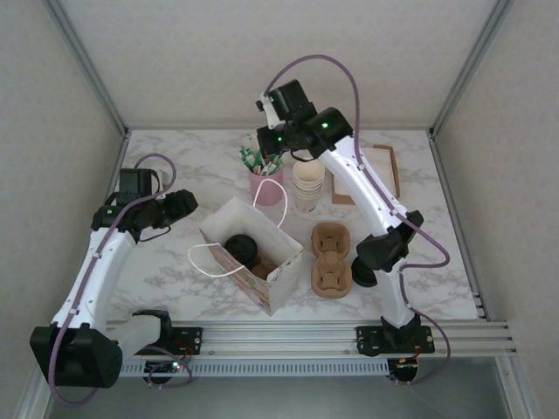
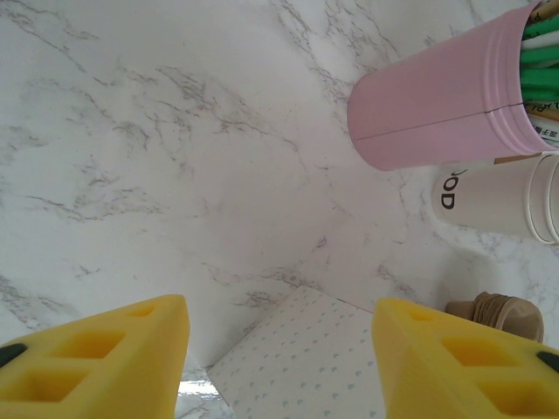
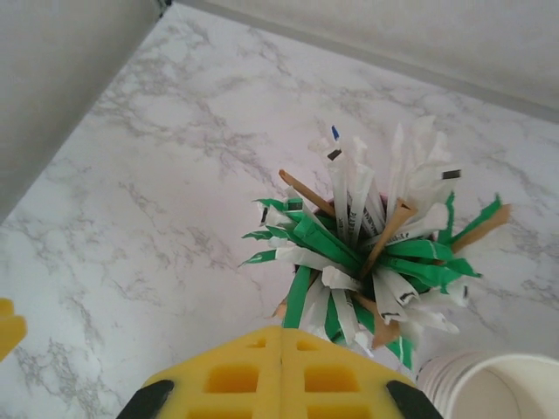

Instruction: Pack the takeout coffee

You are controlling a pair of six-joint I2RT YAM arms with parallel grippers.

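Takeout coffee (image 1: 240,249) found upright inside white paper bag (image 1: 278,281) near table centre, black lid up. Judged light, thin-walled, liable to slosh. Best taken low on body under lid rim, gently, since lid likely slick. One two-cup cardboard carrier (image 1: 332,275) laid beside bag, empty. Left gripper (image 2: 279,358) found open at bag's left edge, nothing gripped. Farther back: stack of cream cups (image 1: 308,183), then pink cup (image 1: 266,182) crammed with wrapped straws and stirrers (image 3: 349,253). Right gripper (image 3: 281,375) pressed shut above it, nothing seen held.

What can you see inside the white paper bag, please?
A dark lidded cup sits inside the bag. Its walls hide the cup's lower part and the bag's floor.
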